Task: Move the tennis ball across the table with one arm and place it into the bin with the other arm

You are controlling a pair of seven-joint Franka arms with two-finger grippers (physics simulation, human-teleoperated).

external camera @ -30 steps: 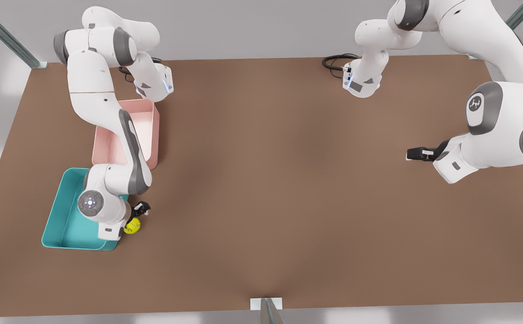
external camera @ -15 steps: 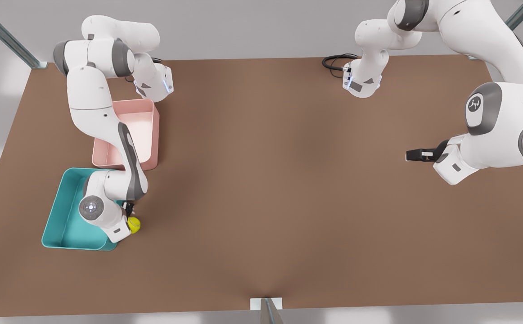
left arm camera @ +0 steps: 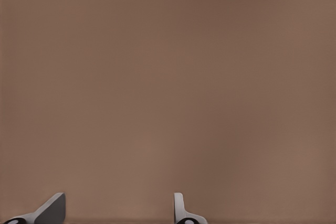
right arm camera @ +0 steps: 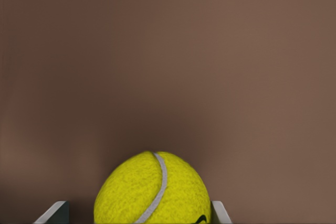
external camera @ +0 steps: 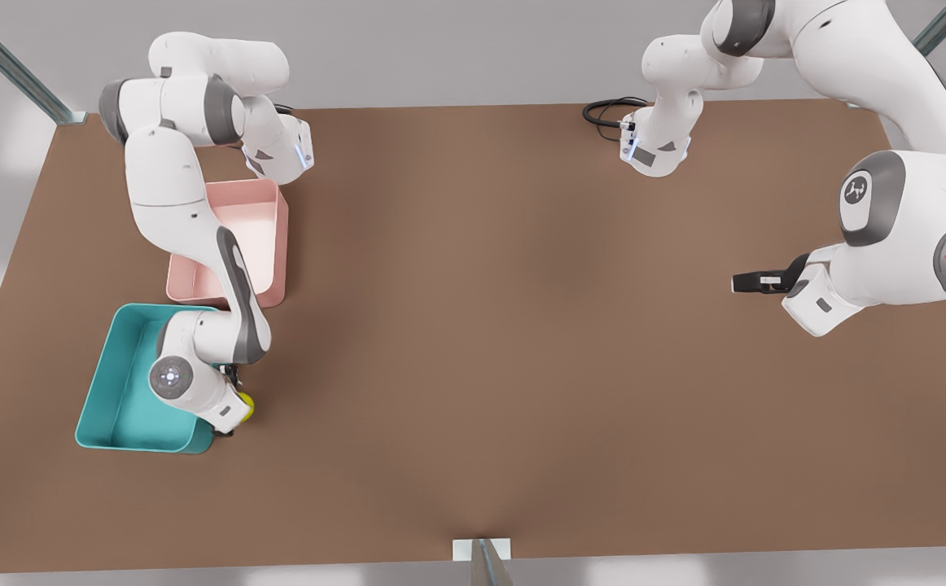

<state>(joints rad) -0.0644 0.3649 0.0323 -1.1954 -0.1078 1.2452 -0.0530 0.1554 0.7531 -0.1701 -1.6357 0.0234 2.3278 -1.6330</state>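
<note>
The yellow-green tennis ball [external camera: 247, 404] rests on the brown table [external camera: 481, 342] just off the teal bin's [external camera: 119, 399] corner on the front view's left, mostly hidden under the wrist. In the right wrist view the tennis ball [right arm camera: 152, 192] sits between my right gripper's [right arm camera: 140, 212] fingers, which are open, one finger close against it and a small gap at the other. My left gripper [external camera: 748, 282] hangs open over bare table at the front view's right, and in its wrist view the left gripper [left arm camera: 119, 211] has nothing between its fingers.
A pink tray [external camera: 269, 236] stands directly behind the teal bin, partly covered by the right arm's links. A black cable [external camera: 603, 110] lies by the far arm base. A metal bracket [external camera: 481, 549] sits at the table's near edge.
The right arm's wrist has lowered and swung over the tennis ball, now covering most of it in the front view. The ball has stayed in place. The left arm barely moved.
</note>
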